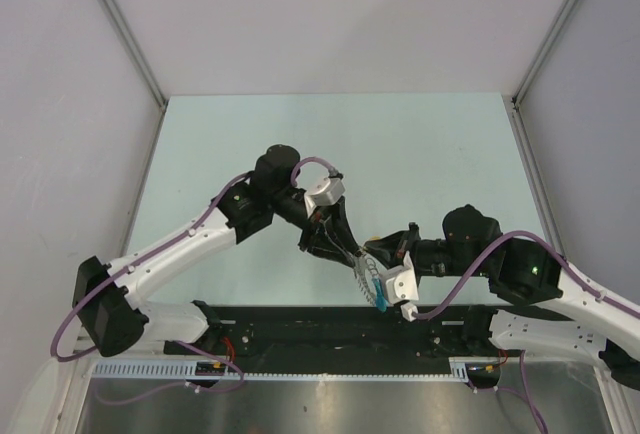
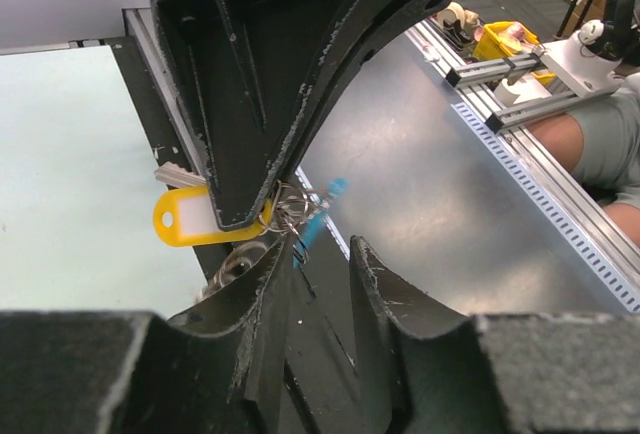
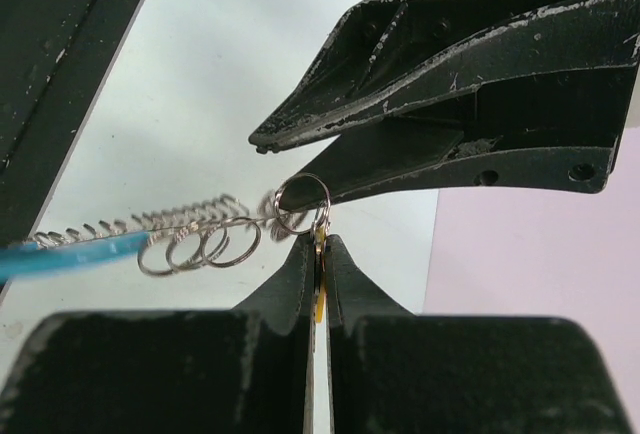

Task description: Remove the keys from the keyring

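The keyring [image 3: 328, 199] hangs between both grippers above the table's near edge. My right gripper [image 3: 318, 239] is shut on a yellow tag [image 3: 318, 299] fixed to that ring; the tag [image 2: 185, 216] shows flat in the left wrist view. My left gripper [image 3: 272, 166] is open, its fingers just short of the ring. The keys [image 3: 150, 222] trail off to the left on several small rings, with one blue piece [image 3: 70, 254]. From above, the bunch [image 1: 372, 284] dangles below the left gripper [image 1: 345, 244] and right gripper [image 1: 385, 247].
A black base rail [image 1: 330, 324] and a bare metal plate [image 2: 450, 184] lie under the bunch. Pale green tabletop [image 1: 400, 154] stretches behind, fenced by grey walls. Beyond the plate are a perforated rail [image 2: 560, 204] and a person's leg [image 2: 600, 144].
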`<state>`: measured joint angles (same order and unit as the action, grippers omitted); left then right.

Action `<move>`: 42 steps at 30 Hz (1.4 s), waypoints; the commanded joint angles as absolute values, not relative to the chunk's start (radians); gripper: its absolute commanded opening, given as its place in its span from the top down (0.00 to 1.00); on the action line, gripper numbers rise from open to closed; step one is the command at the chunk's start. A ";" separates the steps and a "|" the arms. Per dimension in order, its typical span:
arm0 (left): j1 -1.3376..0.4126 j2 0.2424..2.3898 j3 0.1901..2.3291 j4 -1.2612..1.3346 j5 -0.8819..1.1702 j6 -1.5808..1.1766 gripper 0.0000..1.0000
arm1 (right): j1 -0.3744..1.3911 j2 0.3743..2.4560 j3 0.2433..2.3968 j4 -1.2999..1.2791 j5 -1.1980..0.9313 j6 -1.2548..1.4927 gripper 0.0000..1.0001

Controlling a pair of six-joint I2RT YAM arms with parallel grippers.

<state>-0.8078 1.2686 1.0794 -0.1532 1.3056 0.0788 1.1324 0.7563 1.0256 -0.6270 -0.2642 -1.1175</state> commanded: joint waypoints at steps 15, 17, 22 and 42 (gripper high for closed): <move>-0.818 1.241 1.077 -0.034 1.261 0.006 0.70 | 1.131 0.727 1.078 -0.558 -0.302 -1.088 1.00; -0.818 1.250 1.077 -0.018 1.276 -0.020 0.72 | 1.132 0.729 1.078 -0.561 -0.304 -1.088 1.00; -0.818 1.250 1.078 -0.024 1.301 -0.018 0.74 | 1.131 0.724 1.077 -0.568 -0.301 -1.088 1.00; -0.818 1.229 1.108 -0.166 1.160 0.043 0.99 | 1.132 0.709 1.077 -0.554 -0.302 -1.060 1.00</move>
